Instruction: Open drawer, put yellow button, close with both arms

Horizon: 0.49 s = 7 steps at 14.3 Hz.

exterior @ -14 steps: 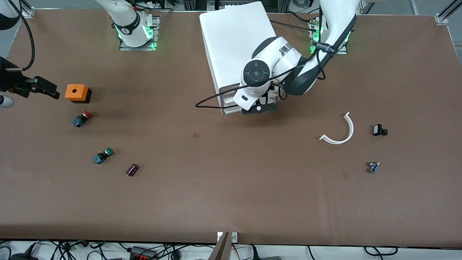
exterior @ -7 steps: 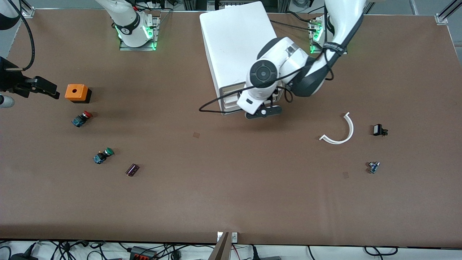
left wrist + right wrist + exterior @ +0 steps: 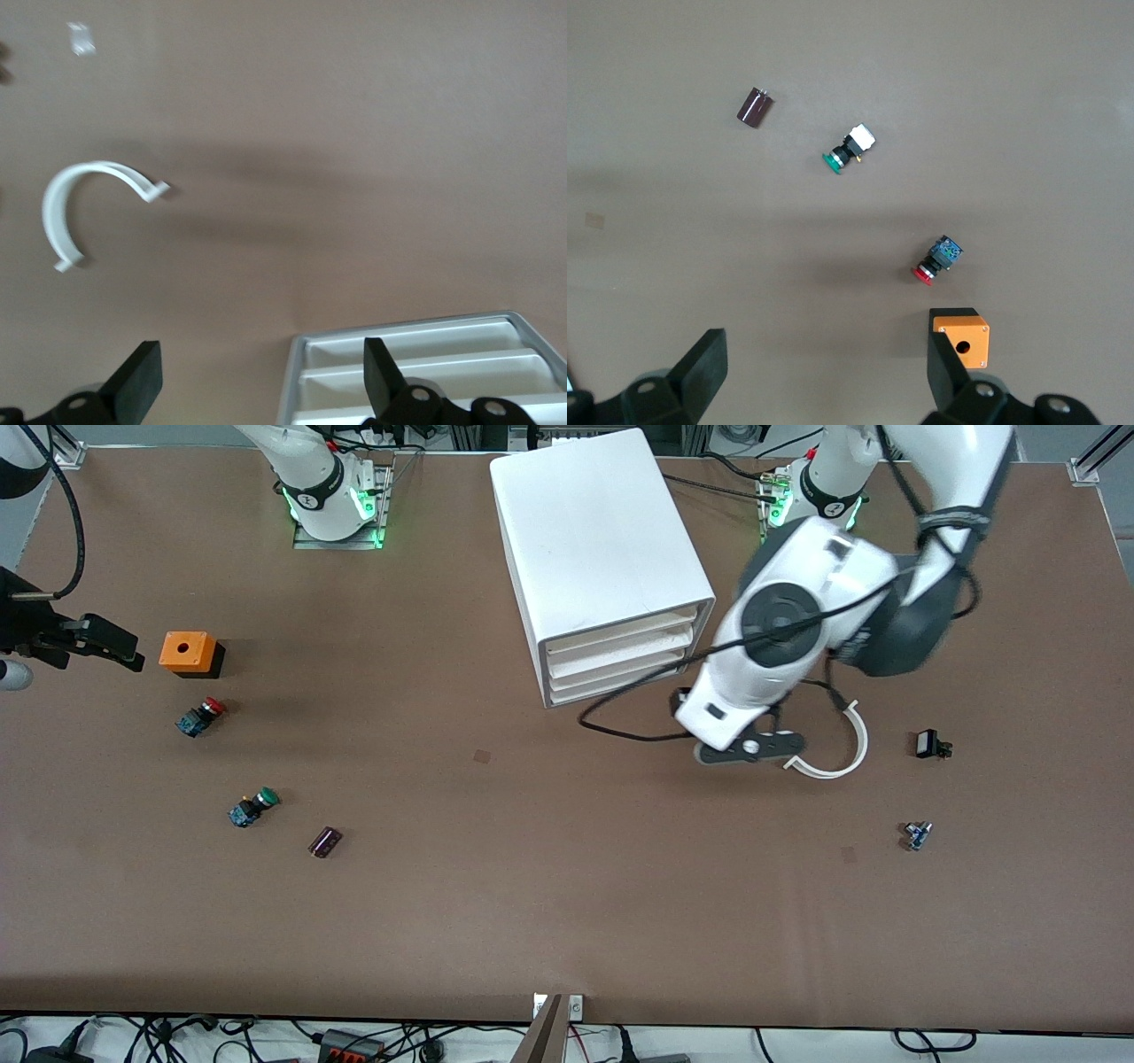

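Observation:
The white cabinet point(image 3: 598, 540) stands at the back middle of the table. Its top drawer point(image 3: 620, 634) sits flush with the three drawers below it. The drawer fronts also show in the left wrist view point(image 3: 425, 363). The yellow button is out of view. My left gripper point(image 3: 749, 749) point(image 3: 261, 367) is open and empty over the bare table, beside the cabinet toward the left arm's end. My right gripper point(image 3: 106, 640) point(image 3: 828, 363) is open and empty at the right arm's end of the table, beside an orange box.
The orange box point(image 3: 188, 652) point(image 3: 961, 335), a red-capped button point(image 3: 200, 716) point(image 3: 935, 261), a green-capped button point(image 3: 252, 808) point(image 3: 849, 150) and a dark cylinder point(image 3: 324, 841) point(image 3: 755, 106) lie toward the right arm's end. A white curved strip point(image 3: 837, 748) point(image 3: 66, 212) and two small dark parts point(image 3: 930, 744) point(image 3: 917, 834) lie toward the left arm's end.
My left arm has swung away from the cabinet's drawer fronts toward the white curved strip, which uncovers all the drawers. The right arm has not moved.

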### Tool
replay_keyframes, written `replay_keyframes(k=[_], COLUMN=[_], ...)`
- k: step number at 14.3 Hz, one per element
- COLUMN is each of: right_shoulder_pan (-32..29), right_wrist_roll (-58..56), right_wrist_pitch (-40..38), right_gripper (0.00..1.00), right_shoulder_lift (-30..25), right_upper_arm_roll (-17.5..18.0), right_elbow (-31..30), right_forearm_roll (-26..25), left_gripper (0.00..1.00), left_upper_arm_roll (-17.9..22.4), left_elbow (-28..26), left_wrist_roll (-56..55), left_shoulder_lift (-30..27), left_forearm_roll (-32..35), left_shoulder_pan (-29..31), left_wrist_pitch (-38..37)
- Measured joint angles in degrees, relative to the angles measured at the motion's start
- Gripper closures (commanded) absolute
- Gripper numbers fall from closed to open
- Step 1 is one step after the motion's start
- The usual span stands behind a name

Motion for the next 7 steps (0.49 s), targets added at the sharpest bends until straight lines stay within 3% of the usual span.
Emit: replay_keyframes(k=[7], right_shoulder_pan=[0.02], right_wrist_roll=[-0.23], right_wrist_pitch=[0.06], right_gripper=[0.0], right_shoulder_lift=[-0.04], right_upper_arm_roll=[0.19], right_elbow=[0.1], right_forearm_roll=[0.0], left_gripper=[0.0], left_upper_arm_roll=[1.02], left_elbow=[2.83], left_wrist_roll=[20.69], left_shoulder_lift=[-6.65], left_forearm_roll=[0.02], left_shoulder_pan=[9.84], left_wrist_pitch=[-5.4])
